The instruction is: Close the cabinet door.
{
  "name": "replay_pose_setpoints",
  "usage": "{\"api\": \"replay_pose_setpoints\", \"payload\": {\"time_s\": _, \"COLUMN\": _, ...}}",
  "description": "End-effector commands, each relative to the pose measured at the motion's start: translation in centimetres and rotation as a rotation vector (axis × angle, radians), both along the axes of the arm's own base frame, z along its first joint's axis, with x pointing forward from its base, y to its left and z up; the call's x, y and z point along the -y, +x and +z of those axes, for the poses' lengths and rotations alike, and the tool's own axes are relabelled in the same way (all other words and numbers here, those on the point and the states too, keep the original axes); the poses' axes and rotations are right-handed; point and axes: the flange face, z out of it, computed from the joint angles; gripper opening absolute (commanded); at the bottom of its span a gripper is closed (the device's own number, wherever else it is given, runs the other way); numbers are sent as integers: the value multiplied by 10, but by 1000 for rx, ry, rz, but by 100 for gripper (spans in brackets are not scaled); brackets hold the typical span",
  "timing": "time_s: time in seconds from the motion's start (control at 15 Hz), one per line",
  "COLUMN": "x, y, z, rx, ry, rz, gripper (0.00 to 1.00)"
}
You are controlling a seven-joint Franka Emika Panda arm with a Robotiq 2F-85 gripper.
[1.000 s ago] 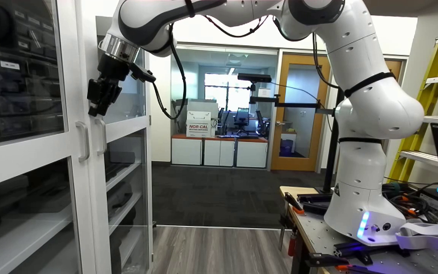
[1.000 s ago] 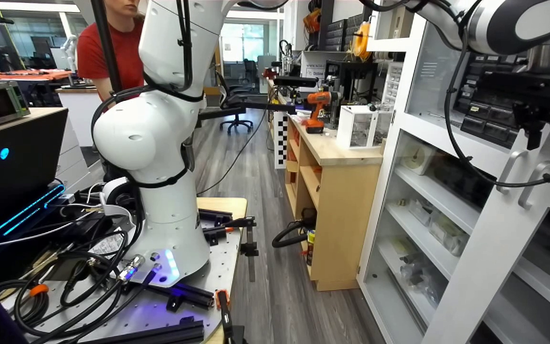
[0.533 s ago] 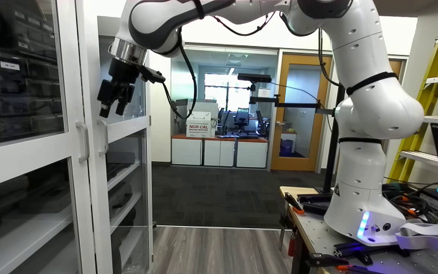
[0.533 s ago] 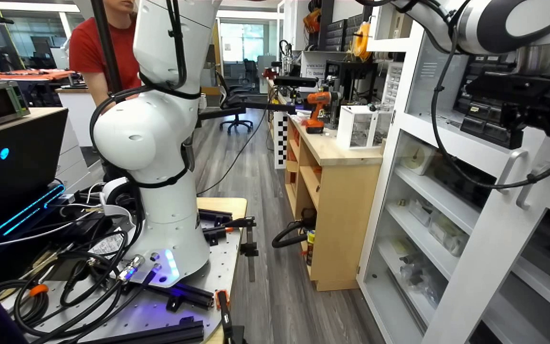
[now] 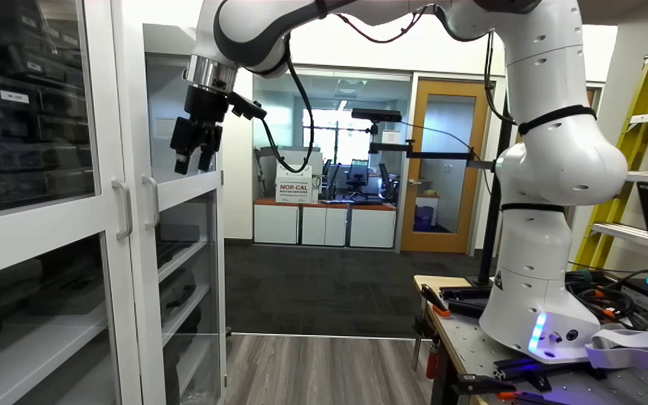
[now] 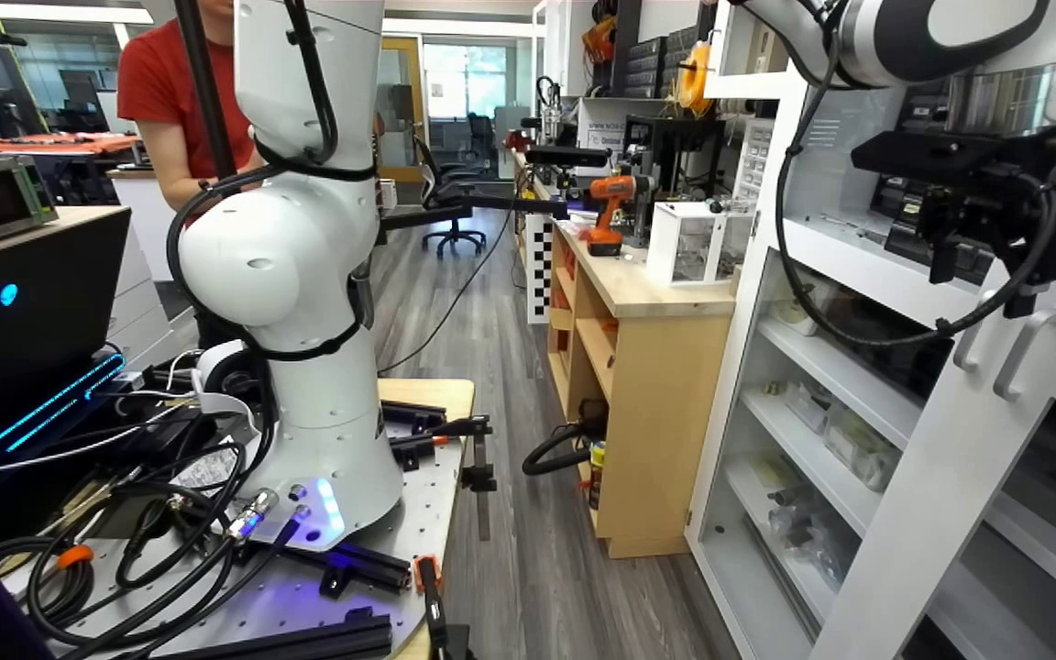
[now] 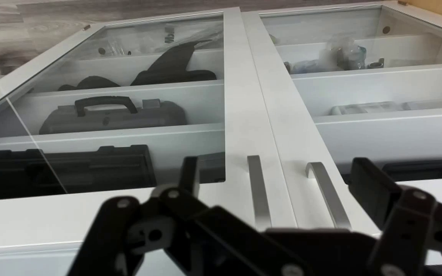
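Cabinet door across the floor from the cabinet-side edge of the worktop, well apart from it. Its white stile meets the neighbouring panel with only a hairline between, so it looks home or nearly so. Whether the last sliver has seated I can't be sure; no view is edge-on to the join. Gripper hangs out past that same edge, aimed downward, fingers spread, nothing between them; in the wrist view the door's handle and the panel's handle show beyond the gap, neither held. Step in hand, by my reading: finish and clear out. If any play remains, press slowly and squarely on the stile beside its handle, where leverage is best. Then draw straight back toward the worktop's edge, keeping fingertips from hooking either handle.
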Motion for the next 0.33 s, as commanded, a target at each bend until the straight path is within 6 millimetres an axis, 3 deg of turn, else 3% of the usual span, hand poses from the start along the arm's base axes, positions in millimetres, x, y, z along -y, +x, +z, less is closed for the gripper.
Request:
{"api": "replay_pose_setpoints", "payload": {"time_s": 0.0, "x": 0, "y": -3, "z": 1, "rx": -2, "ry": 1, "rz": -1, "gripper": 100}}
{"api": "replay_pose_setpoints", "payload": {"time_s": 0.27, "x": 0, "y": -6, "z": 0, "rx": -8, "ry": 2, "rz": -3, "gripper": 100}}
